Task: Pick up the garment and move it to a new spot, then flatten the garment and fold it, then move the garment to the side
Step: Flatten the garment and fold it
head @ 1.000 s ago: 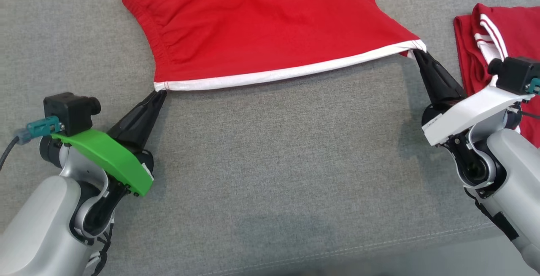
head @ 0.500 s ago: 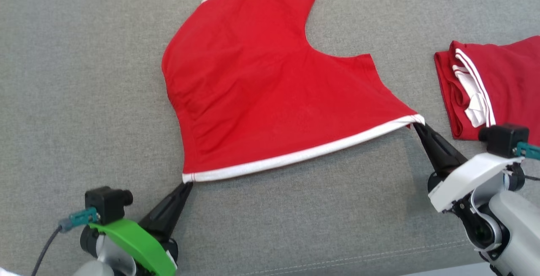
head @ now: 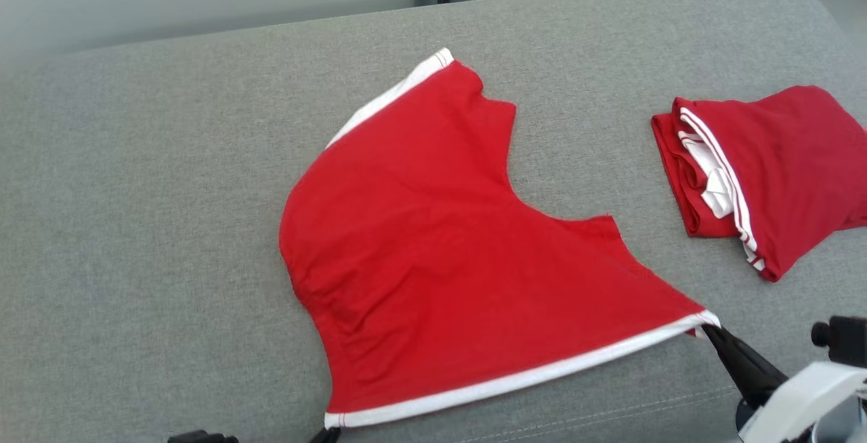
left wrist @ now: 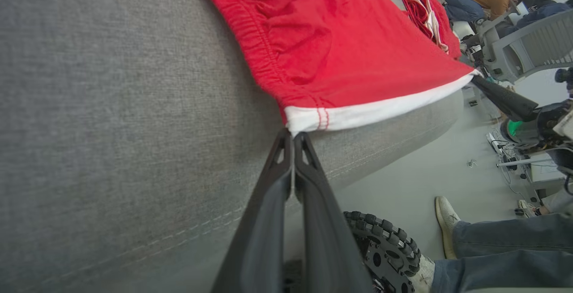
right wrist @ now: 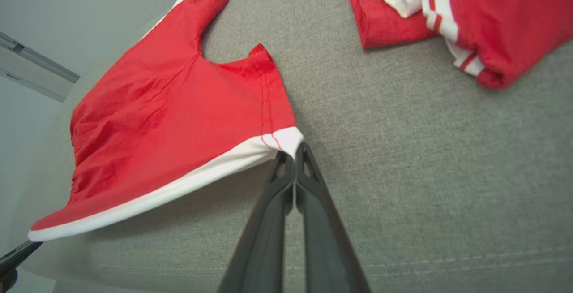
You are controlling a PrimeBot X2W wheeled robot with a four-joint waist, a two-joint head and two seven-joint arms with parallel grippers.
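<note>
The garment (head: pixel 460 260) is a pair of red shorts with white trim, spread on the grey cushion (head: pixel 135 192) with its white hem toward me. My left gripper (head: pixel 332 433) is shut on the hem's left corner; the left wrist view shows its fingertips (left wrist: pixel 293 134) pinching the white band of the garment (left wrist: pixel 349 46). My right gripper (head: pixel 708 329) is shut on the hem's right corner, seen close in the right wrist view (right wrist: pixel 295 147) at the edge of the garment (right wrist: pixel 170 118). The hem runs taut between the two grips.
A folded red garment with white stripes (head: pixel 765 172) lies on the cushion to the right. The cushion's front edge and seam (head: pixel 609 416) run just in front of the hem. Beside my wheel (left wrist: pixel 380 243) a person's shoe (left wrist: pixel 447 212) stands on the floor.
The head camera has tilted up, so the whole picture has slid down. Both grippers keep their hold and have drawn the hem toward the cushion's front edge, relative to the folded garment.
</note>
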